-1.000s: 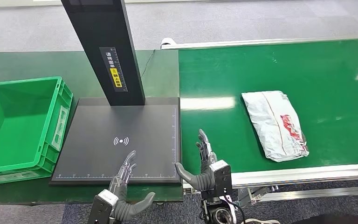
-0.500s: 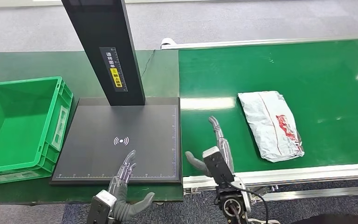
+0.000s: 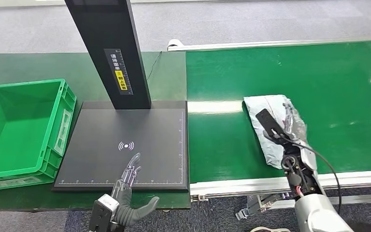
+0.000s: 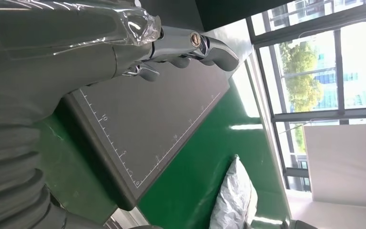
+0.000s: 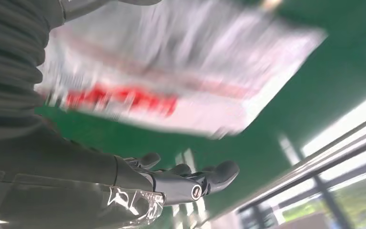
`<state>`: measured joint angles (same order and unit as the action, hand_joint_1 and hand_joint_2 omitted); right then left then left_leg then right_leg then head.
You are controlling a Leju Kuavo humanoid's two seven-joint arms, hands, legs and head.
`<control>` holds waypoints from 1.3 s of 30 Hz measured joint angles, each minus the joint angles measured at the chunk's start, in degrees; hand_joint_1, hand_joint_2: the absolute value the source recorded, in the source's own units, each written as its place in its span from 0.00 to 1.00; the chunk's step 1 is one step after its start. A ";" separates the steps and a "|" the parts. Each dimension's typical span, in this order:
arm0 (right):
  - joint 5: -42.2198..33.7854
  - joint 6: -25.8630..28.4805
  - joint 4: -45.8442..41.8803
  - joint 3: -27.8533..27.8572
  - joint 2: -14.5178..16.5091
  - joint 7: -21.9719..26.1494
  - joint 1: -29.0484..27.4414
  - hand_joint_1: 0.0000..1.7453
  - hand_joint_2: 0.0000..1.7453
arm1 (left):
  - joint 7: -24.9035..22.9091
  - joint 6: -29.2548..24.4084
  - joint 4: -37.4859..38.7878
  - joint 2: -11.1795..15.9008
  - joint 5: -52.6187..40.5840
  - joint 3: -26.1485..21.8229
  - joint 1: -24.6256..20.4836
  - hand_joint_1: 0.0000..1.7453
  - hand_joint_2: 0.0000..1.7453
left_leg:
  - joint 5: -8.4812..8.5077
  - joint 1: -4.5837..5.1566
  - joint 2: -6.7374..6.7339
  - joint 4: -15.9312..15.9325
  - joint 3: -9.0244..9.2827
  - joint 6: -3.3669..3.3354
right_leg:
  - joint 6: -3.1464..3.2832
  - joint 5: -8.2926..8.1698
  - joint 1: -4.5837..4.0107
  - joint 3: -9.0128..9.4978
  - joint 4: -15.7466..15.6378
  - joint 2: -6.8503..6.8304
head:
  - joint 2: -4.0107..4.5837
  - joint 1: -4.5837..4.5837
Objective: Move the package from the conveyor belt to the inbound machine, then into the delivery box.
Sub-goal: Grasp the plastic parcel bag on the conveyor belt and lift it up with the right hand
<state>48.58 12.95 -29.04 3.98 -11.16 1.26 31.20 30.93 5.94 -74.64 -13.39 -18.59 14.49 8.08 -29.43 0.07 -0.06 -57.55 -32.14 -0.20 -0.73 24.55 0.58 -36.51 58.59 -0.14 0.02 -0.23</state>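
— Green belt (image 3: 222,145) on the right, and our package (image 3: 269,126) lies flat on it, a white plastic bag with red print, close to the near edge. Do we have it yet?

— No grip that we can see. Our right hand (image 3: 274,127) is stretched out over the package with its fingers (image 3: 265,118) straight and apart, holding nothing. Whether it touches the bag we cannot tell (the right wrist view is blurred, showing the bag (image 5: 181,90) between the fingers and the thumb).

— And the left hand?

— Our left hand (image 3: 125,191) sits at the near edge of the black scanner plate (image 3: 101,140), fingers extended and spread, thumb out to the side, nothing in it. In the left wrist view the fingers (image 4: 190,45) hover above the plate (image 4: 162,114), with the package (image 4: 232,200) well beyond on the belt.

— Where does the bag have to go?

— The scanner plate stands just beside the belt, under its black column (image 3: 110,50). The green crate (image 3: 9,130) stands left of the plate, touching or nearly touching it.
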 joint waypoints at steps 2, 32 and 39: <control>1.90 0.32 2.05 0.57 -2.63 -3.13 2.47 0.00 1.00 | 0.05 0.20 0.00 0.08 0.01 -0.20 0.00 0.00 1.00 | 0.00 0.00 0.02 0.00 -0.03 0.00 | 0.00 0.00 0.01 -0.01 0.00 -0.02 | 0.00 0.02; 2.76 -3.66 9.00 9.60 -10.89 -3.40 8.85 0.00 1.00 | 0.09 0.92 0.00 0.25 -0.60 -2.28 0.17 0.00 1.00 | 0.02 0.08 0.09 0.01 -0.07 -0.05 | -0.02 0.01 0.08 -0.04 0.00 -0.15 | -0.01 0.01; 1.98 -10.34 9.42 10.82 -10.79 -0.99 7.89 0.00 1.00 | 0.10 1.46 0.00 0.25 -0.83 -2.52 0.09 0.00 1.00 | 0.02 0.08 0.09 0.01 -0.07 -0.05 | -0.02 0.01 0.08 -0.03 0.00 -0.17 | -0.01 0.01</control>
<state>50.57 2.60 -19.62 14.80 -21.96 0.27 39.09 31.03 7.40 -74.64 -13.14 -19.41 11.97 8.17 -29.42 0.15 0.04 -57.54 -32.22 -0.25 -0.75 24.56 0.66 -36.55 58.59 -0.31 0.02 -0.22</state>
